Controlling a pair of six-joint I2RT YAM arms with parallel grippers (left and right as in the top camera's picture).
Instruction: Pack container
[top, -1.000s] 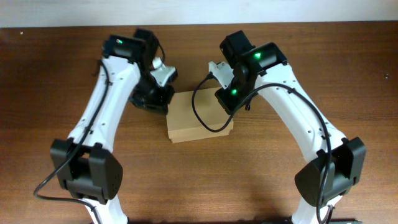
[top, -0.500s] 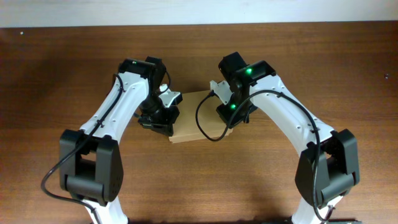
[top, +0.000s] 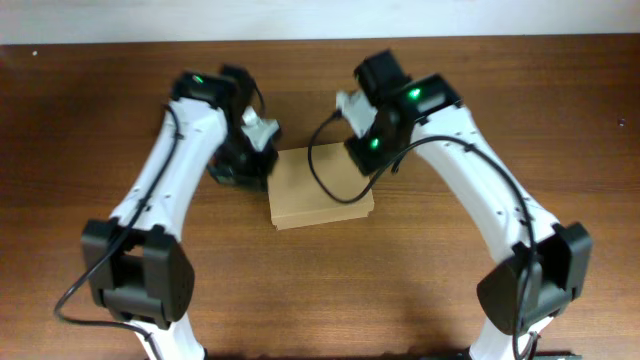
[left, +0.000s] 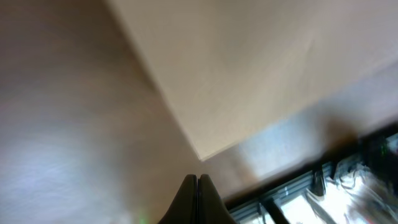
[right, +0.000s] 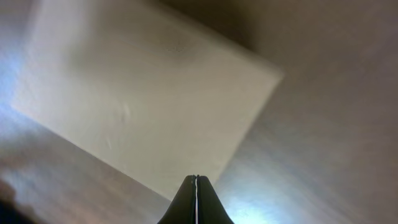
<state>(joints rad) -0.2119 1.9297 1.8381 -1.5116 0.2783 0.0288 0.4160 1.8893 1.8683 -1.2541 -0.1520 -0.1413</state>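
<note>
The left gripper (left: 197, 178) has its two fingers pressed together to a single dark point with nothing between them. It hangs over bare wood just off one corner of the cardboard box (top: 295, 195), not touching it. The right gripper (right: 196, 178) is pinched closed in the same way and also holds nothing. Its tip lines up with the box's far right corner, though the blur makes it impossible to say whether it touches. The box sits near the middle of the table (top: 420, 280), between the two arms, with its flap lid lying flat and closed. A black cable (top: 318, 186) from the right arm loops over the top of the box. The table is dark brown wood, and a pale wall (top: 300, 20) runs along its far edge. Both wrist views are smeared.
</note>
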